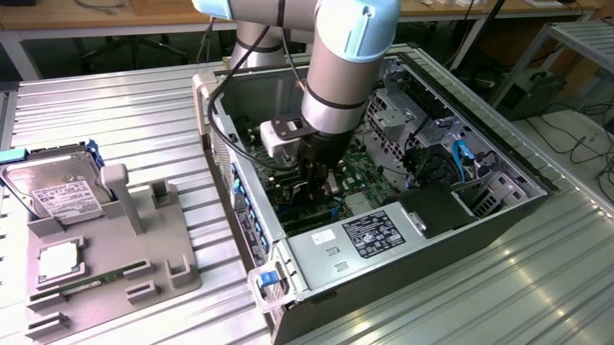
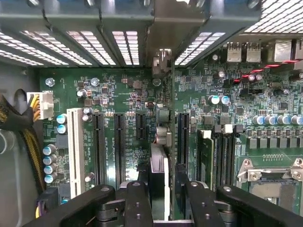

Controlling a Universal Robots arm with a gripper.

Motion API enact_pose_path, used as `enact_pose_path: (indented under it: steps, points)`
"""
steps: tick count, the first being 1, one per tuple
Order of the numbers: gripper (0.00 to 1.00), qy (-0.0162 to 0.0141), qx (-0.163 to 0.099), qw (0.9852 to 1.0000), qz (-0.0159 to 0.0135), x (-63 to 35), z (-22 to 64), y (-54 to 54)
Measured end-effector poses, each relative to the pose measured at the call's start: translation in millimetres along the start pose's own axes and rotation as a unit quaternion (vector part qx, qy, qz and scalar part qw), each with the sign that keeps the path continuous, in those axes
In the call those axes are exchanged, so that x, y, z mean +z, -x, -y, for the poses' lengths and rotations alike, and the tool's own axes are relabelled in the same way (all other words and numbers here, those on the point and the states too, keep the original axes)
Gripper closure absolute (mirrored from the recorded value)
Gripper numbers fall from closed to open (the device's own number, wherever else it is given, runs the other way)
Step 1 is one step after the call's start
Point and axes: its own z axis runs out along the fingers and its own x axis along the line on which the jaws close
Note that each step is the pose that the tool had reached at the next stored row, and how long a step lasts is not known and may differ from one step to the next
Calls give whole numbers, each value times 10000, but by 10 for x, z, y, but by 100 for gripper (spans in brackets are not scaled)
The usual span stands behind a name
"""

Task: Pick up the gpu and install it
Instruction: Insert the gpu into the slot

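Right now my gripper (image 1: 321,188) is down inside the open PC case (image 1: 499,215), low over the motherboard (image 2: 123,94), just beside the silver PSU box w/ the black label (image 1: 372,233). It's clenched on the gpu (image 2: 160,184): in the wrist view the fingers (image 2: 137,201) sit either side of the card, which I see edge-on, standing upright btwn them. The card's far end w/ its pale metal bracket (image 2: 162,60) reaches the slotted rear wall of the case. Relative to the case's black expansion slots (image 2: 99,146), the gpu sits btwn the short black slot (image 2: 140,125) and the long one nearest the RAM sticks (image 2: 218,156). Can't tell if its edge is seated in the board or just above it.

Beside the case, on the exterior view's left, the grey parts holder (image 1: 106,266) carries the hard drive (image 1: 57,194) and a green memory stick (image 1: 91,282).
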Motion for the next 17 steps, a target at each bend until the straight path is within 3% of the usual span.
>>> enact_pose_path:
  steps: [11, 16, 17]
  points:
    - [65, -68, -2, 10000, 1, -530, 3, 21]
    - [67, -76, -2, 10000, 2, -560, 3, 22]
    - [74, -75, -2, 10000, 1, -560, 3, 22]
